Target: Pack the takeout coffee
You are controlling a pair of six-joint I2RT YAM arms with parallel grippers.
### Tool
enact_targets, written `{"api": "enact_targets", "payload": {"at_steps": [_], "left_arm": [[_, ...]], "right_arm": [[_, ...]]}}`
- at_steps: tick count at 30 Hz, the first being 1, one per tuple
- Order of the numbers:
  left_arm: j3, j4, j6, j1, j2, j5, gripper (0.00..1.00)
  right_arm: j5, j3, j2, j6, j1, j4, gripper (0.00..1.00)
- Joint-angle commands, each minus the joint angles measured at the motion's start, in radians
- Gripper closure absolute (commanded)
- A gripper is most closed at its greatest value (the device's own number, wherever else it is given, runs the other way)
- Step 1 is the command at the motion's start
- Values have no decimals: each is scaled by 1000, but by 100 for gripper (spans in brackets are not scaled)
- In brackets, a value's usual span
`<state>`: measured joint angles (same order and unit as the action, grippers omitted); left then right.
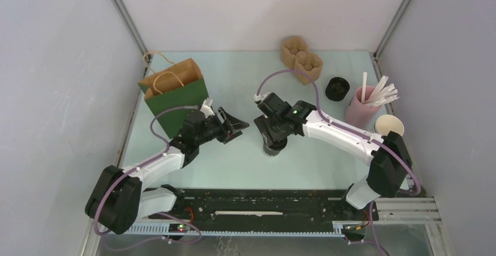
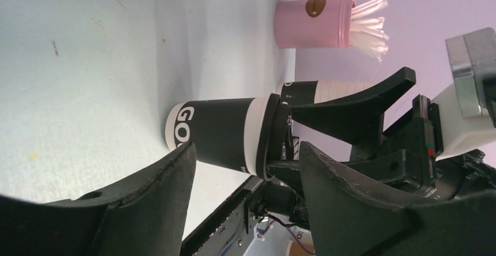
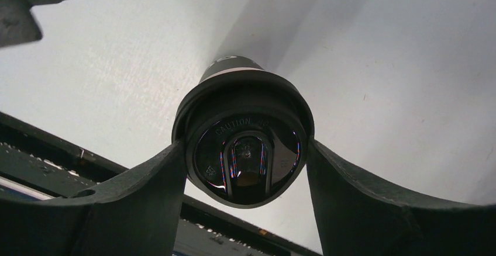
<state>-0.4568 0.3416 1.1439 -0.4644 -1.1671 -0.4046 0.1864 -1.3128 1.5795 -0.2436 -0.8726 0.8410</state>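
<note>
Fingers (image 3: 140,197) of right gripper (image 1: 274,134) clamped from above on the round black plastic lid (image 3: 245,151) of the small black-and-white paper takeout coffee cup (image 2: 216,133). One finger touches each side of the lid rim, gripper pointing down. Cup upright, base on the pale green table (image 1: 234,80), roughly mid-table ahead of the arm bases; white "GO" lettering shows on its wall in the left wrist view. Left gripper (image 1: 238,129) just to the cup's left, not touching, jaws spread wide and holding nothing, aimed sideways at the cup; its own camera shows the cup beyond the fingertips, framed between them. Behind the left gripper, near the table's left edge: green-and-brown paper bag with loop handles (image 1: 175,95), standing. Right side of table: pink cup of white straws (image 1: 360,109), stack of nested lidless paper cups (image 1: 389,125) just beside it, stack of spare black lids standing near the pink cup, two brown pulp cup carriers (image 1: 301,60) at the back edge.
</note>
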Motion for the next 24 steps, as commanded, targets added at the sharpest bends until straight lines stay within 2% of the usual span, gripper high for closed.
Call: {"api": "enact_targets", "payload": {"at_steps": [1,5,10,14,22,24], "left_arm": [[48,80,36,12,14,-21,30],[34,101,17,12,-20,-58,29],[-45,104,-48,4,-126,-168,10],[-109,101,-110,-19,-192,-217,1],[-192,99,-218,-83,-306,-302,0],[-204,88,-232,-110,-339,-307,4]], "right_arm": [[-85,64,-60,169,3,-98,23],[-110,106,-91,315,-25,-156,23],[-169,153,-108,404,-40,-214,23],[-168,188,-118,420,-49,-245,23],[-163,195,-122,416,-49,-234,23],[-166,198,-128,414,-49,-241,23]]}}
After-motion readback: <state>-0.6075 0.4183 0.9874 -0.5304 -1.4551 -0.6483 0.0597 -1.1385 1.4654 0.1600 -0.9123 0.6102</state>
